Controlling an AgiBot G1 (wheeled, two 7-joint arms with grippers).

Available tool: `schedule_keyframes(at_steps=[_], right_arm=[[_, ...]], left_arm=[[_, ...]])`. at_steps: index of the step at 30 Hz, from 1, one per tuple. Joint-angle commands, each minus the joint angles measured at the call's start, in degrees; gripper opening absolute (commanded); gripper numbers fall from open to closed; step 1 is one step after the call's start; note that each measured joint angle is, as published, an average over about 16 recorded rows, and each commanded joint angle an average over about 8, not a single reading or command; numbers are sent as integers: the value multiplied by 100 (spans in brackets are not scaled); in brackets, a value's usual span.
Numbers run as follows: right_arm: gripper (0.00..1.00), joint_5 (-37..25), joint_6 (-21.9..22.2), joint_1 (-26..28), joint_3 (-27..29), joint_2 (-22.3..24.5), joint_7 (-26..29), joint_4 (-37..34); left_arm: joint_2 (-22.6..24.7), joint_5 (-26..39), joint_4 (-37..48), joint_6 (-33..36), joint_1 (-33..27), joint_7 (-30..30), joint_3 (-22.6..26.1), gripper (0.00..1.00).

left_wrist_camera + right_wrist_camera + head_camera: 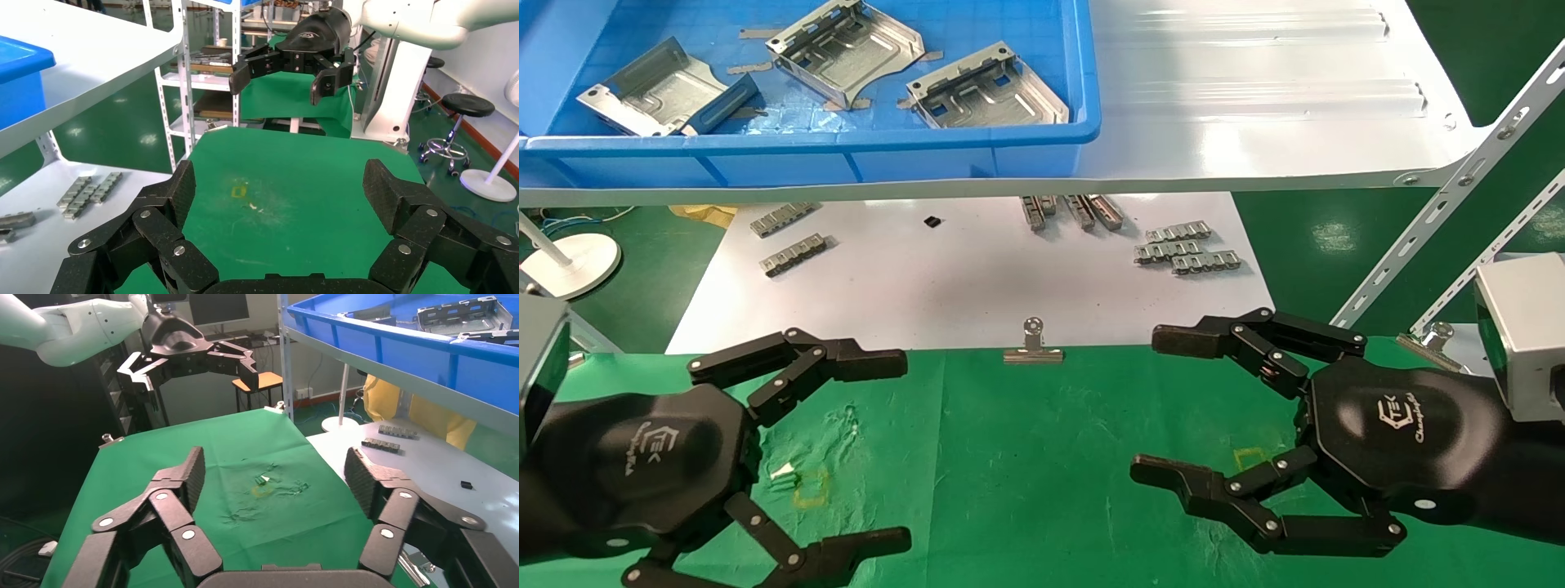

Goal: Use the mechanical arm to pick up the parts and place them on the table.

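Three silvery sheet-metal parts lie in a blue bin on the raised shelf: one at the left, one in the middle, one at the right. They also show in the right wrist view. My left gripper hovers open and empty over the left of the green table; its own view shows only cloth between the fingers. My right gripper hovers open and empty over the table's right. Both are well below and in front of the bin.
The glossy white shelf overhangs a white sheet holding small grey link strips. A binder clip sits at the cloth's far edge. Slotted rack struts rise at the right. A white round base stands at the left.
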Motion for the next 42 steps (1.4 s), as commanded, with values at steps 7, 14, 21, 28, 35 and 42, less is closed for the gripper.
schedule_keyframes(at_steps=[7,14,21,28,35,42], right_arm=[[0,0,0,0,0,0,0,0],[0,0,0,0,0,0,0,0],[0,0,0,0,0,0,0,0],[0,0,0,0,0,0,0,0],[0,0,0,0,0,0,0,0],[0,0,0,0,0,0,0,0]], left_arm=[[0,0,0,0,0,0,0,100],[0,0,0,0,0,0,0,100],[-1,-1,-2,0,2,0,0,100],[4,-1,-18,-7,-75,23,-23,100],[66,377,68,-316,-859,181,-118,100],[661,1330,1198,-948,-2470,65,158,100]])
